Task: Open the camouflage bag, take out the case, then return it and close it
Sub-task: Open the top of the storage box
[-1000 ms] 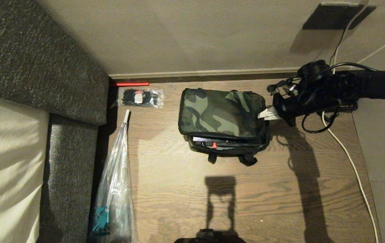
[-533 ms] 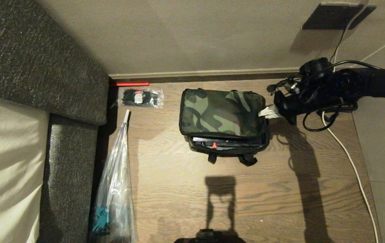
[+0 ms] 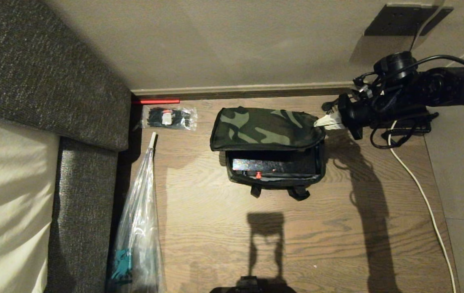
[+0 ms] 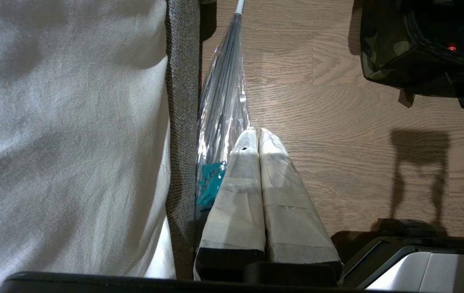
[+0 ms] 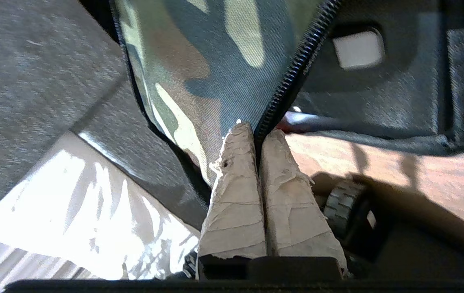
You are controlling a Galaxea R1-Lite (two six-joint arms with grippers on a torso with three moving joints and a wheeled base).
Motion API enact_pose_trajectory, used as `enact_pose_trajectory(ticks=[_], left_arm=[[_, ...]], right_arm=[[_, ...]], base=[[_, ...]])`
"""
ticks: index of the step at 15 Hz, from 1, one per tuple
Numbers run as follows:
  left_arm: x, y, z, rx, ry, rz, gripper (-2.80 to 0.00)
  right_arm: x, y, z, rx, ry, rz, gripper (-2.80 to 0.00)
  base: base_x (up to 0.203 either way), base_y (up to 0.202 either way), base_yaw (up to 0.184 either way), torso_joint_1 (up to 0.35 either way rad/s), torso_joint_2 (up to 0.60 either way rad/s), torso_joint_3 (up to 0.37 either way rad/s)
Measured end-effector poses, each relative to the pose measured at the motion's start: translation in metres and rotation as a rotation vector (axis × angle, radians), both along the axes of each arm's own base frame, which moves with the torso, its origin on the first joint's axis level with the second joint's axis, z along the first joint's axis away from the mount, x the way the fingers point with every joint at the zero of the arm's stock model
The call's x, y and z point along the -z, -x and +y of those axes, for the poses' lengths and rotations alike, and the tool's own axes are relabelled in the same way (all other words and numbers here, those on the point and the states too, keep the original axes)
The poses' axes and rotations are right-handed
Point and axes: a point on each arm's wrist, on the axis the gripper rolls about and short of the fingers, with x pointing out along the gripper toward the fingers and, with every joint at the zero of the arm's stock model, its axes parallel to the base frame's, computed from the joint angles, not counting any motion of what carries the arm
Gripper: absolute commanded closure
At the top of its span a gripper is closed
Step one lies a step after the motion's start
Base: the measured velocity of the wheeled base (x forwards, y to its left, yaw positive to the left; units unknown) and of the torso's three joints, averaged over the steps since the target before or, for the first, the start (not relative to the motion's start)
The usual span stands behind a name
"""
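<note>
So it's a wood-plank floor [image 3: 215,240], brown with visible grain. Sitting on it near the back wall is the camouflage bag [image 3: 266,128]. Left of that there's a small clear packet of black bits [image 3: 169,117], with a thin red stick [image 3: 156,101] right against the baseboard. A clear plastic umbrella [image 3: 140,228] lies alongside the sofa, and a white cable [image 3: 427,203] trails down the right side.

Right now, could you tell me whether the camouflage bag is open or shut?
Open: the right gripper pinches the bag lid's edge and holds it raised, and the case shows in the gap underneath.
</note>
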Motion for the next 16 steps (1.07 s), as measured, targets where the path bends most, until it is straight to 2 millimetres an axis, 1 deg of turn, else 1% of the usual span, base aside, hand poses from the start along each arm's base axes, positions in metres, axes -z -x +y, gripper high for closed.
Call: enact_pose_trajectory(ticks=[4, 10, 11, 16], left_arm=[[0.0, 0.0, 0.0, 0.0, 0.0, 0.0, 0.0], [0.0, 0.0, 0.0, 0.0, 0.0, 0.0, 0.0], [0.0, 0.0, 0.0, 0.0, 0.0, 0.0, 0.0], [0.0, 0.0, 0.0, 0.0, 0.0, 0.0, 0.0]], right_arm=[[-0.017, -0.006, 0.0, 0.059, -0.102, -0.064, 0.0], [-0.023, -0.01, 0.0, 0.068, -0.118, -0.13, 0.0], [-0.024, -0.01, 0.0, 0.075, -0.131, -0.131, -2.8], [-0.028, -0.009, 0.0, 0.085, -0.152, -0.135, -2.8]], base=[[0.0, 0.0, 0.0, 0.0, 0.0, 0.0], [0.0, 0.0, 0.0, 0.0, 0.0, 0.0], [0.0, 0.0, 0.0, 0.0, 0.0, 0.0], [0.0, 0.0, 0.0, 0.0, 0.0, 0.0]])
